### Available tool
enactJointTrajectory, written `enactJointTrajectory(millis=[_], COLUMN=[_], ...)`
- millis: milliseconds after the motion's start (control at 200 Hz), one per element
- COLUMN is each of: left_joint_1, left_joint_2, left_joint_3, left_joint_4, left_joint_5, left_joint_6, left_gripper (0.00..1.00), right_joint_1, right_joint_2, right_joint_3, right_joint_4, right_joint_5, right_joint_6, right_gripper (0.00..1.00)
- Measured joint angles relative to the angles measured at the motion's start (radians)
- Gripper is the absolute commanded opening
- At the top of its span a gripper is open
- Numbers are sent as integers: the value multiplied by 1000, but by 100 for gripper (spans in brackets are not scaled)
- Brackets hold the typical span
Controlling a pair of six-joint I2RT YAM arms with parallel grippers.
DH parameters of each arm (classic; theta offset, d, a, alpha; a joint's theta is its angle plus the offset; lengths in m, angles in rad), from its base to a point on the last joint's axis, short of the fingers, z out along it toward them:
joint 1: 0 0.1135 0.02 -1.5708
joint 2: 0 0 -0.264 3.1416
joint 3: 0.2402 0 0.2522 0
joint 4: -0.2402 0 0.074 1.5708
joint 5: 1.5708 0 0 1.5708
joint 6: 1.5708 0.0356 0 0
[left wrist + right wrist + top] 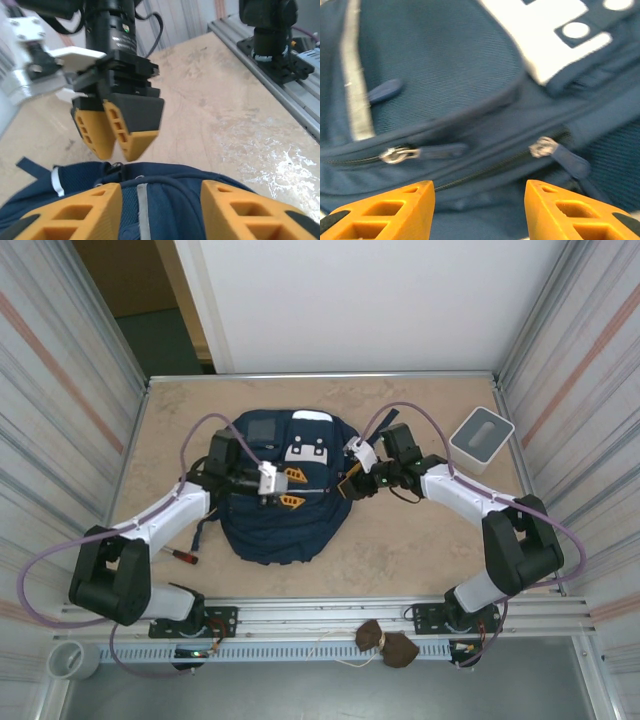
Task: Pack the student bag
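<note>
Right now I judge the work to be at the zips. The student bag (275, 530) lies flat in the middle of the table (420, 550). From my right wrist I see two zipper tabs, the metal pull (397, 154) and the fabric-tailed pull (545, 147), on tracks that look drawn shut. Whether the bag is waiting to be opened or is already done, I cannot tell.

My left gripper (292, 490) hangs over the bag's middle with its jaws parted and nothing clamped, and the pale stripe (142, 210) runs below the gap. My right gripper (347, 487) sits at the bag's right edge, facing the left one and near it, its jaws also apart and empty. Both tabs lie just ahead of its fingertips.

The next move calls for a fine pinch on one small tab and a pull along the track, with the other hand steadying the soft fabric.
</note>
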Motion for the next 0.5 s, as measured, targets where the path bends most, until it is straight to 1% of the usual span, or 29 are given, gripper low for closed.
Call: enactJointTrajectory(millis=[50, 140, 185, 261, 326, 401, 456, 501], left_joint_1=[-41, -112, -145, -189, -214, -229, -234, -234], left_joint_2=[-11, -25, -26, -21, -13, -1, 8, 11], left_joint_3=[0, -1, 0, 8, 22, 38, 48, 52], left_joint_4=[1, -4, -21, -72, -108, -143, -170, -186], left_joint_5=[-67, -207, -281, -392, -472, -557, -612, -641], left_joint_6=[-28, -71, -83, -105, -123, -142, -154, -167], left_gripper=[56, 61, 61, 61, 57, 49, 40, 34], right_joint_1=[-27, -74, -87, -79, -66, -56, -55, -53], right_joint_2=[0, 15, 38, 93, 145, 199, 225, 234], right_joint_3=[0, 2, 6, 23, 35, 38, 38, 37], right_joint_4=[24, 64, 83, 99, 110, 125, 135, 143], right_joint_5=[19, 34, 46, 58, 73, 83, 92, 97], right_joint_6=[90, 250, 328, 427, 491, 554, 593, 615], right_gripper=[50, 53, 54, 55, 54, 51, 44, 36])
